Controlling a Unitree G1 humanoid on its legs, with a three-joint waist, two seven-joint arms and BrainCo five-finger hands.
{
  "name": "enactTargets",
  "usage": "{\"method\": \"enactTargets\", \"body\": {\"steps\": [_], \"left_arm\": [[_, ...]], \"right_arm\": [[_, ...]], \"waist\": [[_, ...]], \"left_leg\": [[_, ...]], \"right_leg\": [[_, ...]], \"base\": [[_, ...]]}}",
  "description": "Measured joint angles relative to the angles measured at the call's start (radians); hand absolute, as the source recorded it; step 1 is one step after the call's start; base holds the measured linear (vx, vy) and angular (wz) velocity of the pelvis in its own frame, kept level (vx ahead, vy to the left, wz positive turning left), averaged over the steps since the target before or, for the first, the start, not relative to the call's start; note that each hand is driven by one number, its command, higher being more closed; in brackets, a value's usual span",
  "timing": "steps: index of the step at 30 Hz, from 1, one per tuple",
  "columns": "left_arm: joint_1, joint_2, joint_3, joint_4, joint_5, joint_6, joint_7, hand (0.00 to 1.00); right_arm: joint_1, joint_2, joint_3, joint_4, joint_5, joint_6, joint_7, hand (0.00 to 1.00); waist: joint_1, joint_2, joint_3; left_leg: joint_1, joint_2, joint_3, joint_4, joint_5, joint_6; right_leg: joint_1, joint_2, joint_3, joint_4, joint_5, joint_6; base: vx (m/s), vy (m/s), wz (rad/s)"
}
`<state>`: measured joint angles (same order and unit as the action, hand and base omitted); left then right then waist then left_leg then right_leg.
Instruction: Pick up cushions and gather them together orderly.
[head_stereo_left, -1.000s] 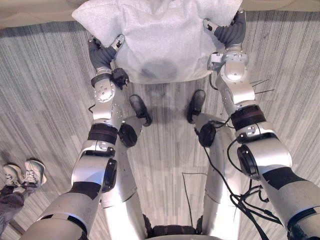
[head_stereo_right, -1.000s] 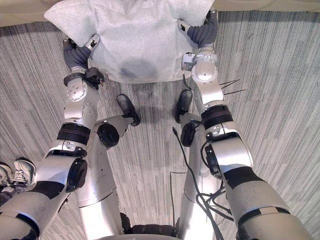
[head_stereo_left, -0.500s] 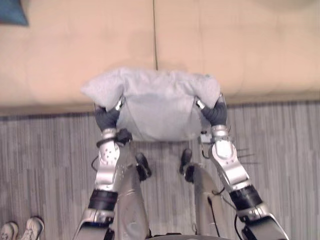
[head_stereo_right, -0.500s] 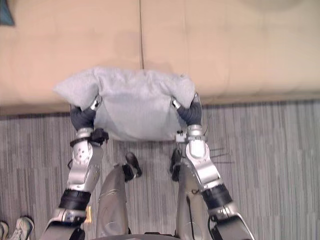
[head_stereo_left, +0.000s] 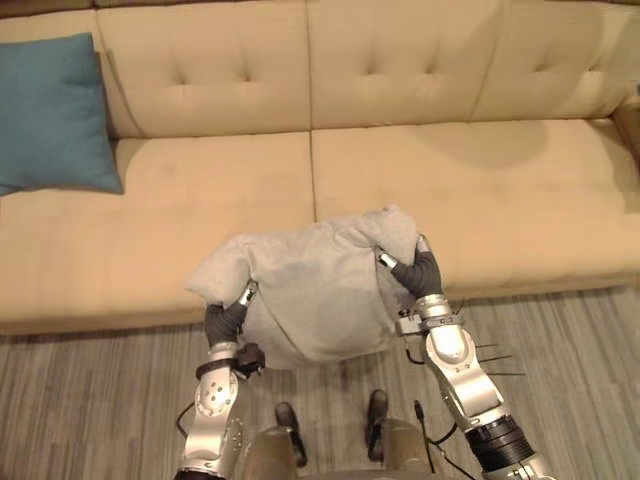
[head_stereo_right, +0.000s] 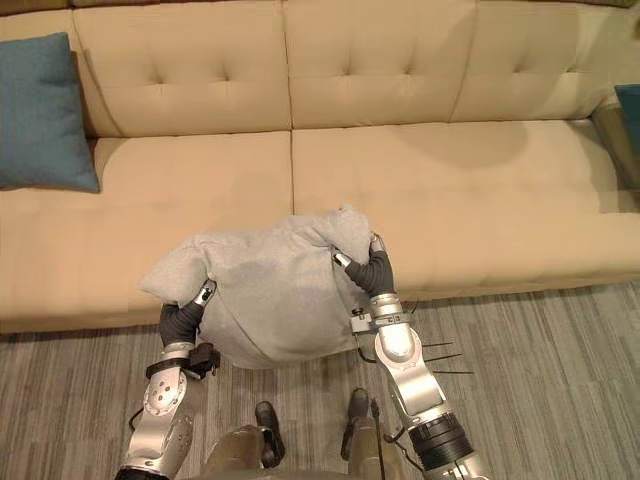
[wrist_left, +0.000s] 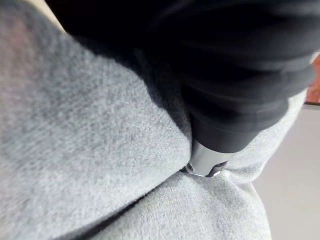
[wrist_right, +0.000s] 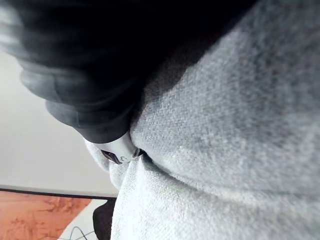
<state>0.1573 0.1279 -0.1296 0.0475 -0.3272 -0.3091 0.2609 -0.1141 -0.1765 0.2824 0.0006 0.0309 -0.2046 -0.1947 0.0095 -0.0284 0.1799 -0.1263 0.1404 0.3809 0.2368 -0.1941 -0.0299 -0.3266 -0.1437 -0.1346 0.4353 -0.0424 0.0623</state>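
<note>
A grey cushion (head_stereo_left: 310, 290) hangs between my two hands at the front edge of the beige sofa (head_stereo_left: 480, 190). My left hand (head_stereo_left: 226, 320) grips its left side, thumb over the cloth and fingers sunk into it. On the cushion's right upper corner my right hand (head_stereo_left: 418, 272) grips the same way. Each wrist view shows that hand's dark cover, the left hand (wrist_left: 240, 85) and the right hand (wrist_right: 85, 95), pressed into the grey cloth (wrist_right: 225, 140). A blue cushion (head_stereo_left: 50, 115) leans against the sofa's backrest at the far left.
The sofa's seat runs wide and bare from the blue cushion to the right end. A blue thing (head_stereo_right: 628, 105) shows at the sofa's right end. Striped grey carpet (head_stereo_left: 90, 400) lies in front of the sofa.
The camera has tilted up from the floor to the sofa. Both hands have raised the grey cushion from low over the carpet to the level of the seat's front edge.
</note>
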Motion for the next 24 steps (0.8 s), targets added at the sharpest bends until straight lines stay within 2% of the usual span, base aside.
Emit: {"method": "enactTargets", "body": {"steps": [1, 2, 3, 4, 5, 6, 7, 8, 9, 10, 11, 12, 13, 14, 15, 16, 17, 19, 21, 22, 23, 24], "left_arm": [[0.006, 0.005, -0.006, 0.0, 0.008, 0.005, 0.0, 1.0], [0.018, 0.019, -0.018, -0.001, 0.012, 0.009, 0.0, 1.0], [0.023, 0.023, -0.018, -0.001, 0.018, 0.011, 0.0, 1.0], [0.028, 0.027, -0.02, -0.001, 0.027, 0.018, -0.001, 1.0], [0.02, 0.034, -0.019, -0.004, 0.028, 0.018, -0.001, 1.0], [0.016, 0.037, -0.019, -0.006, 0.028, 0.018, -0.001, 1.0], [0.013, 0.046, -0.02, -0.006, 0.028, 0.017, -0.001, 1.0], [0.013, 0.054, -0.026, -0.006, 0.028, 0.019, -0.003, 1.0], [0.013, 0.056, -0.031, -0.006, 0.029, 0.02, -0.005, 1.0], [0.014, 0.063, -0.045, -0.005, 0.03, 0.021, -0.013, 1.0], [0.012, 0.06, -0.062, 0.012, 0.037, 0.023, -0.025, 1.0], [0.015, 0.04, -0.062, 0.018, 0.039, 0.028, -0.028, 1.0], [0.013, 0.03, -0.063, 0.021, 0.047, 0.029, -0.04, 1.0], [0.006, 0.032, -0.063, 0.022, 0.047, 0.029, -0.045, 1.0], [-0.019, 0.029, -0.063, 0.038, 0.046, 0.029, -0.059, 1.0], [-0.042, 0.022, -0.063, 0.064, 0.046, 0.031, -0.073, 1.0], [-0.051, 0.022, -0.063, 0.079, 0.046, 0.031, -0.081, 1.0], [-0.071, 0.007, -0.073, 0.092, 0.046, 0.031, -0.087, 1.0], [-0.086, 0.012, -0.073, 0.092, 0.046, 0.031, -0.089, 1.0], [-0.103, 0.015, -0.073, 0.092, 0.048, 0.032, -0.088, 1.0], [-0.116, 0.013, -0.075, 0.092, 0.056, 0.031, -0.088, 1.0], [-0.123, 0.01, -0.075, 0.092, 0.06, 0.031, -0.088, 1.0]], "right_arm": [[0.0, 0.0, 0.0, 0.018, 0.0, -0.006, 0.0, 1.0], [0.001, 0.0, 0.0, 0.041, 0.0, -0.006, 0.0, 1.0], [0.001, 0.0, 0.001, 0.051, 0.0, -0.006, 0.0, 1.0], [0.007, 0.0, 0.002, 0.067, 0.0, -0.006, 0.0, 1.0], [0.009, -0.002, 0.003, 0.067, 0.0, -0.006, 0.003, 1.0], [0.009, -0.004, 0.003, 0.067, 0.0, -0.006, 0.003, 1.0], [0.012, -0.01, 0.004, 0.067, 0.0, -0.006, 0.005, 1.0], [0.026, -0.014, 0.001, 0.066, 0.0, -0.006, 0.008, 1.0], [0.034, -0.016, -0.001, 0.066, 0.0, -0.006, 0.009, 1.0], [0.062, -0.018, -0.009, 0.062, 0.001, -0.006, 0.011, 1.0], [0.091, -0.035, -0.015, 0.059, 0.008, -0.006, 0.012, 1.0], [0.093, -0.046, -0.019, 0.06, 0.008, -0.003, 0.016, 1.0], [0.102, -0.049, -0.031, 0.058, 0.008, -0.003, 0.024, 1.0], [0.105, -0.048, -0.038, 0.055, 0.008, -0.003, 0.025, 1.0], [0.109, -0.051, -0.055, 0.048, 0.008, -0.003, 0.025, 1.0], [0.11, -0.053, -0.066, 0.041, 0.008, -0.003, 0.025, 1.0], [0.114, -0.053, -0.073, 0.032, 0.009, -0.003, 0.025, 1.0], [0.13, -0.054, -0.094, -0.036, 0.018, -0.01, 0.023, 1.0], [0.116, -0.053, -0.105, -0.066, 0.018, -0.025, 0.023, 1.0], [0.104, -0.054, -0.117, -0.065, 0.015, -0.034, 0.022, 1.0], [0.097, -0.056, -0.127, -0.064, 0.015, -0.034, 0.021, 1.0], [0.098, -0.057, -0.127, -0.062, 0.015, -0.033, 0.021, 1.0]], "waist": [[-0.002, -0.005, 0.003], [-0.006, -0.011, 0.007], [-0.009, -0.014, 0.008], [-0.029, 0.003, 0.013], [-0.031, -0.007, 0.008], [-0.032, -0.008, 0.009], [-0.036, 0.004, 0.017], [-0.052, 0.002, 0.016], [-0.055, 0.0, 0.015], [-0.056, -0.008, 0.012], [-0.077, 0.008, 0.014], [-0.075, 0.043, 0.012], [-0.08, 0.06, 0.009], [-0.08, 0.061, 0.008], [-0.076, 0.063, 0.009], [-0.067, 0.063, 0.012], [-0.063, 0.063, 0.012], [-0.052, 0.062, 0.014], [-0.049, 0.061, 0.014], [-0.048, 0.062, 0.013], [-0.046, 0.073, 0.012], [-0.045, 0.087, 0.008]], "left_leg": [[0.024, -0.003, 0.004, 0.013, -0.019, 0.005], [0.061, -0.022, -0.002, 0.027, -0.063, 0.026], [0.075, -0.028, -0.005, 0.032, -0.075, 0.033], [0.085, -0.031, -0.028, 0.046, -0.097, 0.045], [0.086, -0.032, -0.043, 0.047, -0.106, 0.045], [0.086, -0.032, -0.053, 0.043, -0.108, 0.043], [0.088, -0.032, -0.075, 0.028, -0.111, 0.038], [0.102, -0.033, -0.106, 0.006, -0.112, 0.026], [0.11, -0.035, -0.113, 0.002, -0.114, 0.011], [0.133, -0.046, -0.124, 0.008, -0.125, -0.026], [0.159, -0.049, -0.168, 0.025, -0.16, -0.057], [0.158, -0.027, -0.178, 0.036, -0.16, -0.063], [0.123, 0.005, -0.195, 0.104, -0.133, -0.111], [0.09, 0.022, -0.203, 0.172, -0.117, -0.138], [0.015, 0.053, -0.215, 0.323, -0.074, -0.177], [-0.069, 0.094, -0.215, 0.515, -0.014, -0.172], [-0.096, 0.112, -0.212, 0.588, -0.017, -0.164], [-0.179, 0.126, -0.168, 0.663, -0.057, -0.096], [-0.231, 0.12, -0.159, 0.574, -0.081, -0.067], [-0.252, 0.114, -0.16, 0.45, -0.079, -0.068], [-0.243, 0.111, -0.161, 0.259, 0.019, -0.071], [-0.24, 0.119, -0.165, 0.207, 0.059, -0.058]], "right_leg": [[-0.032, -0.014, 0.01, 0.11, -0.005, 0.006], [-0.074, -0.051, 0.018, 0.271, 0.01, -0.001], [-0.092, -0.064, 0.023, 0.321, 0.025, -0.018], [-0.115, -0.069, 0.026, 0.366, -0.018, -0.029], [-0.135, -0.061, 0.017, 0.315, -0.075, -0.016], [-0.141, -0.054, 0.012, 0.272, -0.082, -0.015], [-0.151, -0.024, 0.007, 0.135, -0.074, -0.008], [-0.151, 0.01, 0.005, -0.038, -0.018, 0.012], [-0.147, 0.021, 0.013, -0.1, 0.015, 0.018], [-0.134, 0.038, 0.042, -0.214, 0.087, 0.008], [-0.126, 0.044, 0.08, -0.189, 0.177, -0.033], [-0.127, 0.061, 0.051, -0.168, 0.167, -0.036], [-0.126, 0.074, 0.026, -0.148, 0.121, -0.055], [-0.119, 0.077, 0.018, -0.148, 0.108, -0.062], [-0.097, 0.087, 0.002, -0.157, 0.092, -0.076], [-0.041, 0.101, -0.005, -0.189, 0.076, -0.089], [-0.01, 0.107, -0.006, -0.21, 0.075, -0.091], [0.079, 0.104, -0.004, -0.281, 0.075, -0.09], [0.101, 0.096, 0.001, -0.312, 0.077, -0.087], [0.1, 0.09, 0.0, -0.32, 0.084, -0.078], [0.097, 0.1, 0.01, -0.319, 0.085, -0.065], [0.096, 0.114, 0.027, -0.318, 0.074, -0.04]], "base": [[0.01, 0.1, -0.04], [0.01, 0.061, 0.05], [0.06, 0.056, 0.26], [0.11, 0.045, 0.38], [0.13, 0.028, 0.4], [0.17, -0.016, 0.36], [0.24, -0.069, 0.54], [0.28, -0.098, 0.6], [0.38, -0.14, 0.69], [0.46, -0.2, 0.8], [0.48, -0.206, 0.68], [0.6, -0.21, 0.56], [0.48, -0.153, 0.17], [0.56, -0.192, 0.27], [0.43, -0.171, 0.18], [0.42, -0.142, 0.12], [0.38, -0.076, -0.04], [0.32, -0.011, -0.07], [0.23, 0.078, -0.12], [0.2, 0.161, -0.33], [0.18, 0.234, -0.43], [0.14, 0.24, -0.39]]}}
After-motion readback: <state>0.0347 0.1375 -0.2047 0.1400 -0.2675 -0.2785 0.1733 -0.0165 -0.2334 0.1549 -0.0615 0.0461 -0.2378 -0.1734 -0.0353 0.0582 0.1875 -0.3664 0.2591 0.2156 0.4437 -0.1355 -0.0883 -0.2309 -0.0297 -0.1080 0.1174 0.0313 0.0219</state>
